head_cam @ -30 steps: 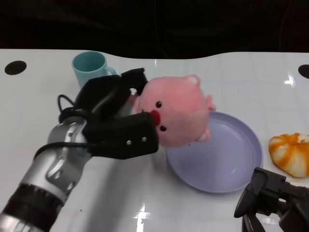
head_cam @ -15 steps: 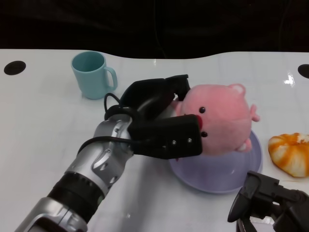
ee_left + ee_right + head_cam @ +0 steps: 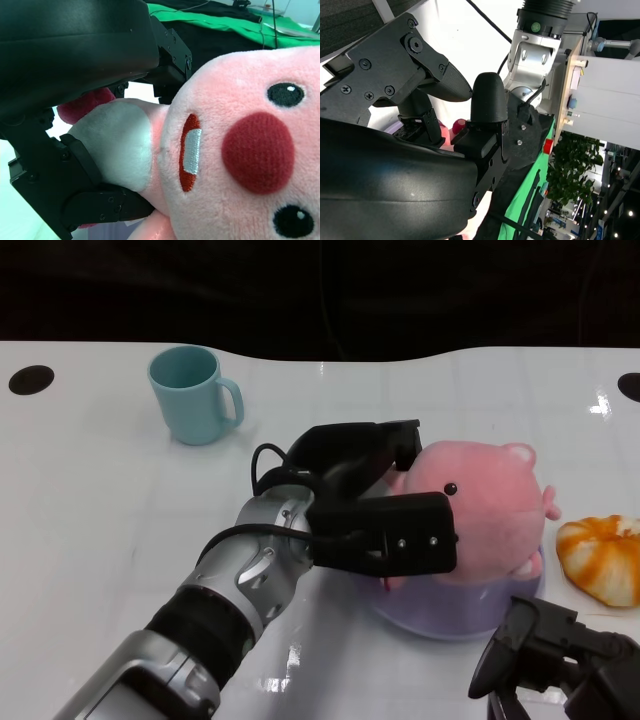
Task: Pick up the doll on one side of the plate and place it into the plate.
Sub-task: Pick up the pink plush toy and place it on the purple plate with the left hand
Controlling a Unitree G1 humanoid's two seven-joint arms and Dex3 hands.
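Note:
My left hand (image 3: 372,508) grips the pink plush doll (image 3: 483,514) from its left side and holds it over the lavender plate (image 3: 455,620), most of which the doll hides. The left wrist view is filled by the doll (image 3: 235,150), with its red nose and black eyes, and black fingers (image 3: 65,165) wrapped round its white belly. I cannot tell whether the doll touches the plate. At the lower right, close to the plate's near rim, my right hand (image 3: 560,665) holds nothing; its fingers (image 3: 430,75) are closed together in the right wrist view.
A teal mug (image 3: 193,394) stands at the back left of the white table (image 3: 90,500). An orange and white striped soft toy (image 3: 603,556) lies right of the plate. Dark round holes mark the table's far corners.
My left arm has carried the doll to the right, from the plate's left rim to above the plate. The right hand has hardly moved.

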